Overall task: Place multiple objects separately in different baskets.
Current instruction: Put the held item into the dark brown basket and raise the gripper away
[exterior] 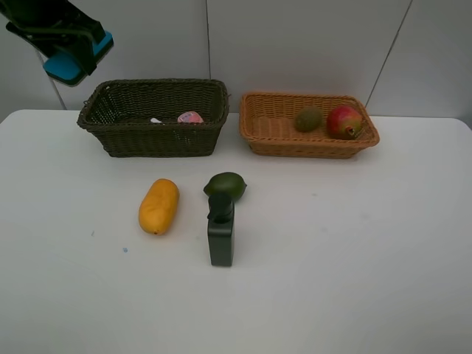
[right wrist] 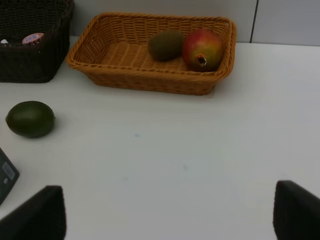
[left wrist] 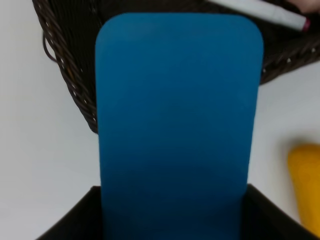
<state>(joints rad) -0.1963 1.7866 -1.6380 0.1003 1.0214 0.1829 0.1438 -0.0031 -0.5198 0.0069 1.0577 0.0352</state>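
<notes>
Left gripper (exterior: 65, 46) is clamped on the blue eraser block (left wrist: 177, 120). In the left wrist view the block fills the middle of the frame, with the dark fingers (left wrist: 70, 227) hugging its lower end on both sides. In the high view that gripper sits in the upper left corner, up off the table (exterior: 354, 265), above and a bit left of the dark basket's left end.

Right gripper (right wrist: 170, 215) has its jaws spread wide with nothing between them. You only see the two dark fingertips (right wrist: 40, 215) in the bottom corners of the right wrist view, and bare tabletop in the gap. It doesn't show up in the high view at all.

The dark olive basket (exterior: 155, 141) is upper left of centre in the high view. The pink bottle (exterior: 190, 117) is inside it, and the white-pink marker (left wrist: 260, 10) is next to that. The orange-tan basket (exterior: 310, 147) sits just to the right of it, close but not touching. That one holds the kiwi (exterior: 308, 119) and the pomegranate (exterior: 344, 122) side by side at its right end.

Out on the table in the middle of the frame are the mango (exterior: 158, 206) on the left and the avocado (exterior: 225, 186) to its right. The dark green bottle (exterior: 220, 232) is right below the avocado. From above the bottle's top looks pressed up to the avocado, but the right wrist view shows a gap between them.
</notes>
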